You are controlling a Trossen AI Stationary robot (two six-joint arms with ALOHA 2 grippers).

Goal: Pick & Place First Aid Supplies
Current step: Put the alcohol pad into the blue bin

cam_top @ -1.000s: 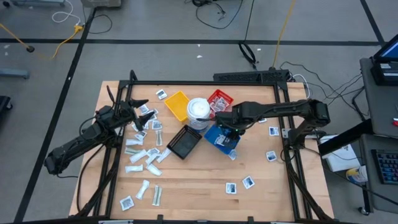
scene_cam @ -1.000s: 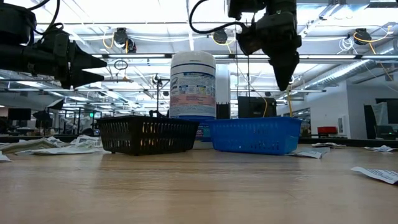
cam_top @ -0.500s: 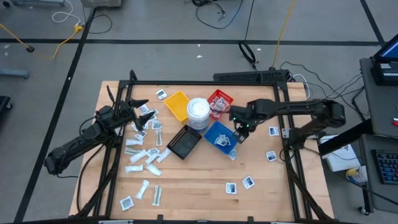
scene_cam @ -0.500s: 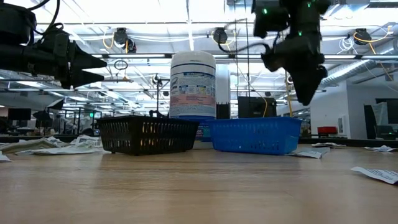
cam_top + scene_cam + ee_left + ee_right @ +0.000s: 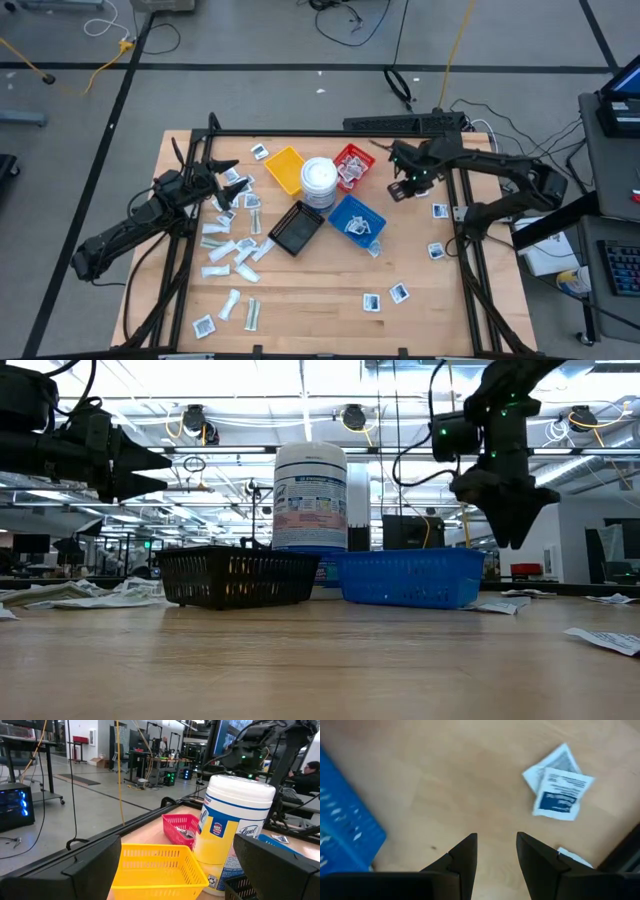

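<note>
Your right gripper (image 5: 492, 855) left the blue tray (image 5: 356, 220), fingers parted and empty, heading toward packets (image 5: 559, 790); left gripper (image 5: 222, 178) waited, released.

Both arms were dark, near black, built of slim jointed segments. The right pincer (image 5: 512, 530) ended in two tapered black fingers (image 5: 461, 856) with angular, faceted faces. Small green lights glowed on the right arm's wrist, and black cables looped along it in the low view's upper right.
</note>
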